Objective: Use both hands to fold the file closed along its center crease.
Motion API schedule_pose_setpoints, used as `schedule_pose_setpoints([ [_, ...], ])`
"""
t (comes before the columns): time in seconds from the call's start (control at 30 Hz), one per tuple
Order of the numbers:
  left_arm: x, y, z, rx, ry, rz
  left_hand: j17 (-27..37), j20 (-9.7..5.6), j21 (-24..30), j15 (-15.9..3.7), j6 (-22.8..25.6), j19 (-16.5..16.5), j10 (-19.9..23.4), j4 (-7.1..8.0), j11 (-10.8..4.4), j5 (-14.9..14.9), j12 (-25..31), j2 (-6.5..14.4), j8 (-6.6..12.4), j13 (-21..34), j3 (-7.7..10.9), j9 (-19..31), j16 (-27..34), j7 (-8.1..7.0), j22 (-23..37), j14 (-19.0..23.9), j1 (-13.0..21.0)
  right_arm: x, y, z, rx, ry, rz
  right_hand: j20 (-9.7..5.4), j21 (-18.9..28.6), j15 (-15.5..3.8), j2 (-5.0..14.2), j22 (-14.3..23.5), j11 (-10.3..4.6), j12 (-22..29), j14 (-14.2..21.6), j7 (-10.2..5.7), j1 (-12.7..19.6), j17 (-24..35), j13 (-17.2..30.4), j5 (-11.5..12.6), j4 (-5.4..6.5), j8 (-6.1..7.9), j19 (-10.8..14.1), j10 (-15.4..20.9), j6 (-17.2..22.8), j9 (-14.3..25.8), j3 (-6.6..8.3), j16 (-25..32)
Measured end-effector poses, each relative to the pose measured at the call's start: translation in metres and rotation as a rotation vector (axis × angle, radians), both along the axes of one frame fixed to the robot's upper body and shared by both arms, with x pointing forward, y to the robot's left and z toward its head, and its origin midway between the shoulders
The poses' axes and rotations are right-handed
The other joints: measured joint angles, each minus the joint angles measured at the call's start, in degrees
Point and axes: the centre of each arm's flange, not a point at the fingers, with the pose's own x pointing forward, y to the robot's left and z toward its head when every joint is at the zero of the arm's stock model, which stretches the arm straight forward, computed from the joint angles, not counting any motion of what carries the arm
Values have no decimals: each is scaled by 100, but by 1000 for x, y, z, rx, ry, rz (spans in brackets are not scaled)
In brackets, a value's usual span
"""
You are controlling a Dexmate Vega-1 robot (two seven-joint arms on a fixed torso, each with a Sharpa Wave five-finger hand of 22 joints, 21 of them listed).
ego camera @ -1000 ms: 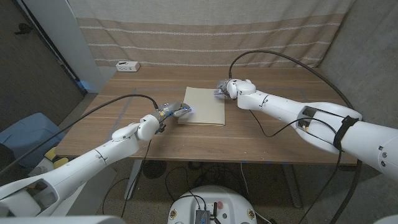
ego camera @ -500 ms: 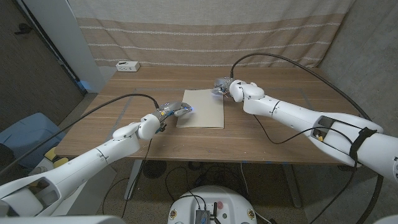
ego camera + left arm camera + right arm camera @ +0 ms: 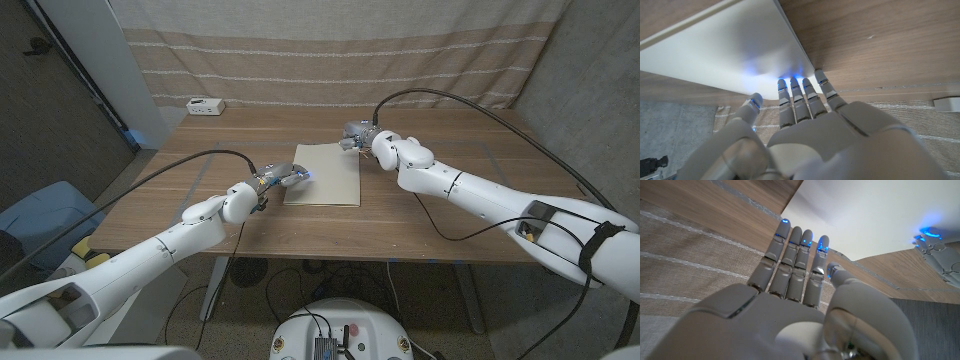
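The file lies flat and closed-looking in the middle of the wooden table. The left hand, fingers straight and holding nothing, is at the middle of its left edge; the right hand, fingers likewise extended and empty, sits at its far right corner. The risk, as I judge it — fingertips pushing on a thin sheet may slide it across the wood instead of lifting an edge, skewing the fold. No readable writing on the file; the white box at the far left is too small to read.
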Motion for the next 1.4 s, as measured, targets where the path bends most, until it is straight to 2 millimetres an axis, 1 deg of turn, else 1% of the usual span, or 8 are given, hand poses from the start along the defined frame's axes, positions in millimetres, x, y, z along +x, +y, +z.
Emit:
schedule_pose_setpoints([
  [0.4, 1, -1, 1, 1, 0, -1, 1, 0, -45, 0, 0, 0, 0, 0, 0, 0, 0, 21, 0, -26, 0, 0, 0, -1, 2, 0, -21, 2, -2, -11, -22, 45, -11, 0, 0, 1, 0, 0, -1, 0, 0, 0, 0, -13, 0, 0, 24, -24, 0, 0, 0, 0, 24, -28],
  [0.43, 1, -1, 1, 2, 0, -1, 1, 0, -45, 0, 0, 0, 0, 0, 0, 0, 0, 21, 0, -26, 0, 0, 0, -1, 2, 0, -21, 6, -3, -17, -21, 61, -19, 1, 0, 1, 0, 0, -1, 0, 0, 0, 0, -9, 0, 0, 24, -27, -1, 0, 0, 0, 24, -28],
  [0.53, 1, -1, 1, 2, 0, -1, 1, 0, -45, 0, 0, 0, 0, 0, 0, 0, 0, 21, 0, -26, 0, 1, 0, -1, 2, 0, -20, 7, -2, -20, -26, 71, -17, 22, 0, 2, 0, -1, -1, 0, 0, 0, 0, 0, 0, 0, 37, -27, -22, 0, -1, -7, 36, -28],
  [0.57, 1, -1, 1, 2, 2, 1, 1, 0, -45, 0, 0, 0, 0, 0, 0, 0, 0, 21, 0, -26, 0, 0, 0, -1, 2, 0, -21, 11, -1, -25, -30, 84, -22, 22, 0, 2, 0, -1, -1, 0, -1, 0, 0, 0, 0, 0, 45, -27, -22, 0, -1, -12, 44, -28],
  [0.8, 1, 0, 1, 1, 2, 5, 1, 23, -45, 0, 0, 23, 0, 0, 0, 0, 0, 21, 0, -26, 0, 1, 0, -1, 3, 0, -20, 14, 2, -34, -43, 109, -20, 21, 0, 2, 0, -1, -2, 0, -1, 0, 0, 0, -1, 0, 45, -27, -22, 0, -1, -16, 44, -29],
  [1.1, 1, -1, 2, 1, 1, 8, 1, 22, -46, 0, 0, 22, 0, 22, 0, 0, 1, 21, 0, -53, 22, 1, 0, -1, -17, 0, -20, 16, 3, -36, -48, 123, -19, 21, 0, 11, 0, -1, -3, 7, 8, 0, 0, 0, 14, 0, 28, -73, -22, 0, -1, 0, 61, -29],
  [1.3, 0, -1, 2, 3, -1, 8, 2, 22, -46, 0, 0, 21, 0, 22, 0, 0, 1, 53, 0, -53, 22, 1, 0, -1, -12, 0, -52, 17, 3, -35, -41, 129, -16, 21, 0, 12, 0, -1, -3, -26, 7, 0, 0, 25, 0, 0, 49, -73, -22, 0, -1, 0, 81, -34],
  [1.4, -1, -1, 2, 1, -5, 7, 2, 21, -46, 0, 33, 21, 0, 22, 0, 0, 1, 52, 0, -53, 22, 1, 0, -34, -12, 0, -53, 16, 3, -35, -34, 127, -13, 21, 0, 12, 0, -1, -11, -43, 7, 0, 0, 28, -2, 0, 33, -73, -22, 9, -1, 0, 97, -34],
])
